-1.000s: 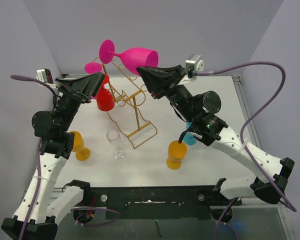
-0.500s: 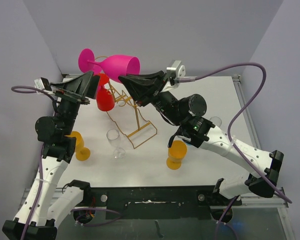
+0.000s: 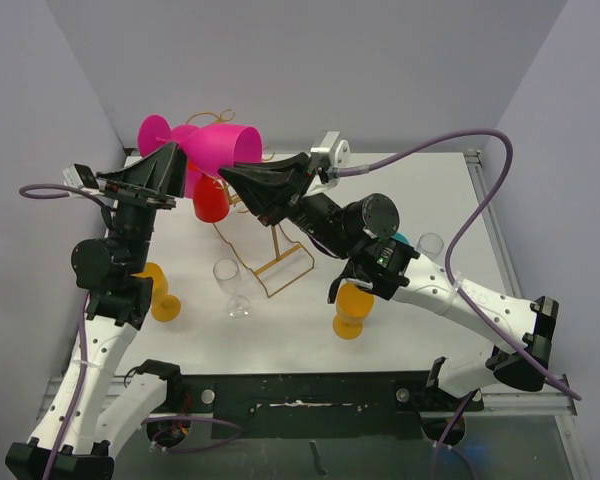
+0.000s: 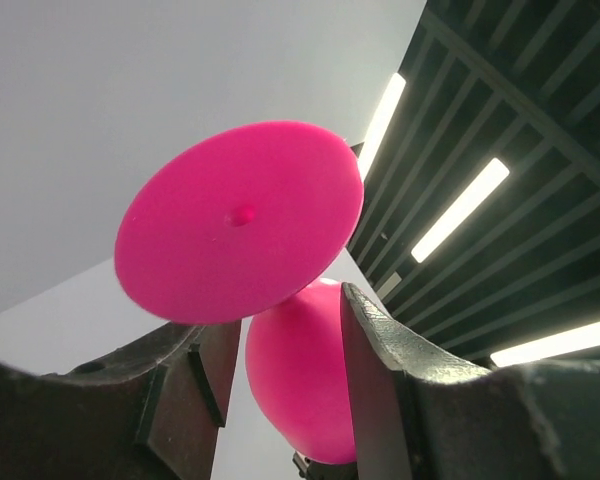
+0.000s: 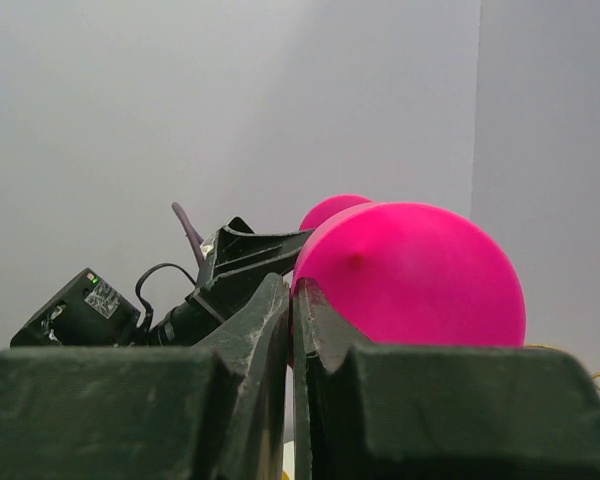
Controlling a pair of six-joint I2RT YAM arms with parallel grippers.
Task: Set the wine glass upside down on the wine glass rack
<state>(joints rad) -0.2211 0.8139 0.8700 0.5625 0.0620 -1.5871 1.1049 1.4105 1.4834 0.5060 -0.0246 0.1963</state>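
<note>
The top external view is bright and evenly lit by soft, diffuse light from above. The white surface (image 3: 430, 200) shows no glare, only faint, soft-edged shadows such as the one beside the orange glass (image 3: 352, 308), and the picture is sharp throughout.

The left wrist view looks upward at ceiling strip lights (image 4: 460, 205), blown out to white against a dark ceiling. The pink wine glass (image 4: 240, 220) is crisp and smoothly shaded, while the left end effector (image 4: 285, 335) sits dark and soft along the bottom.

In the right wrist view the right end effector (image 5: 292, 300) is a dim, blurred foreground mass. The glass's bowl is in focus and evenly lit against a plain grey wall (image 5: 130, 120), a shade darker on the right.
</note>
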